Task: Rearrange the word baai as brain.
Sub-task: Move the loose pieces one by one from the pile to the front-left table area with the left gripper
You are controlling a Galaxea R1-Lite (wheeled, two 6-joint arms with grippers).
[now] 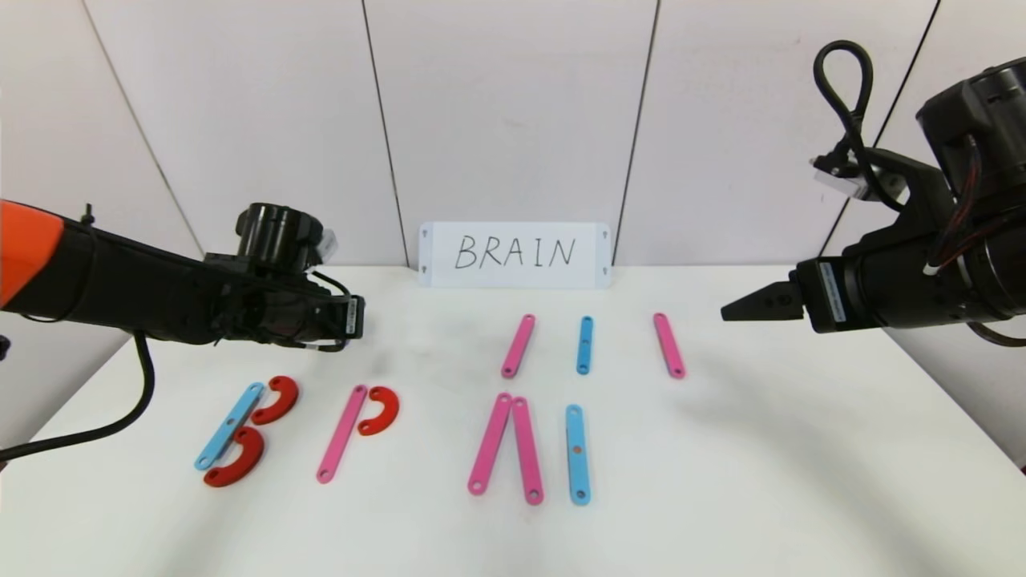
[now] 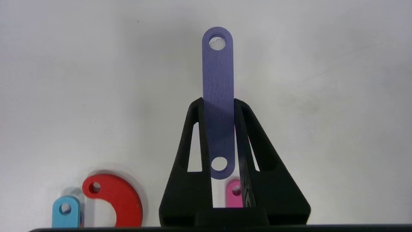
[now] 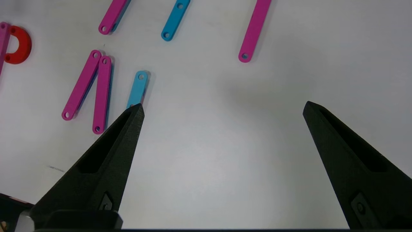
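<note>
My left gripper (image 2: 219,101) is shut on a short purple strip (image 2: 218,80) and holds it above the table. In the head view the left gripper (image 1: 343,319) hovers behind the pink strip (image 1: 342,433) with its red curve (image 1: 379,410); the purple strip is hidden there. At the left, a blue strip (image 1: 230,425) with two red curves (image 1: 276,399) forms a B. Two pink strips (image 1: 490,443) lean together, and a blue strip (image 1: 578,453) lies beside them. My right gripper (image 3: 223,108) is open and empty, raised at the right (image 1: 725,312).
A white card handwritten BRAIN (image 1: 515,254) stands against the back wall. In front of it lie a spare pink strip (image 1: 519,345), a blue strip (image 1: 585,344) and another pink strip (image 1: 668,345). The white table (image 1: 801,449) has bare room at the right.
</note>
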